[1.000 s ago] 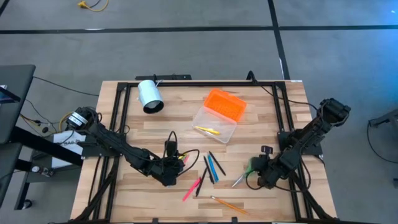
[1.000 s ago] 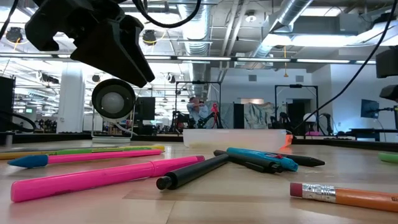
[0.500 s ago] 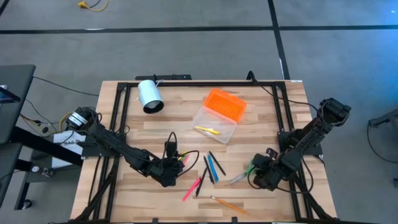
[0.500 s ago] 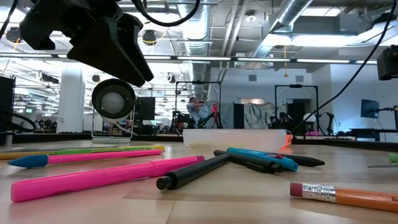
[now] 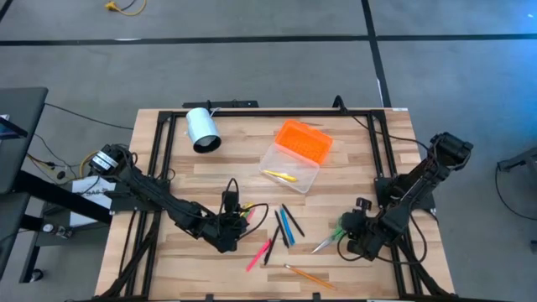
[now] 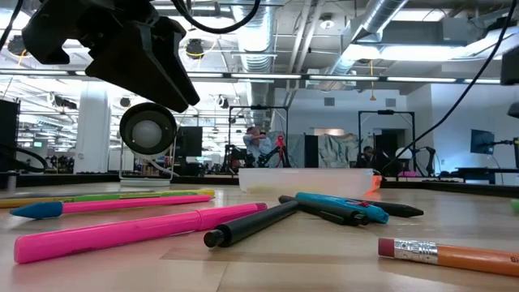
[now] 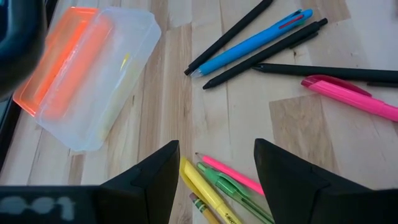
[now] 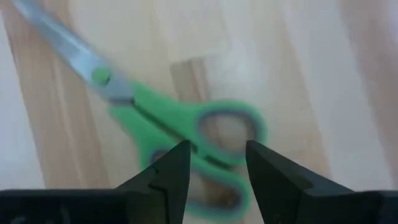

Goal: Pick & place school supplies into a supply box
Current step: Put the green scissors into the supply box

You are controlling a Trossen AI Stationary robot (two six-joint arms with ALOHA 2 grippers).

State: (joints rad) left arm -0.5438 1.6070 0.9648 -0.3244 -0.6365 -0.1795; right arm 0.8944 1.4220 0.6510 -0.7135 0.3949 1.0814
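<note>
The scissors (image 8: pixel 180 134) are seen just ahead of the open, empty right gripper (image 8: pixel 216 165), blades angled away.

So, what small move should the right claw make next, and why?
Probably lower the right claw and close on the green handles of the scissors. Its fingers stand open just above them, and the scissors lie flat on the table, not yet gripped.

Worktop (image 5: pixel 210 176) made of pale wood planks, matt. Supply box (image 5: pixel 292 157) formed of clear plastic, lid glossy orange. Scissors (image 8: pixel 180 127): shiny metal blades, green plastic handles.
</note>
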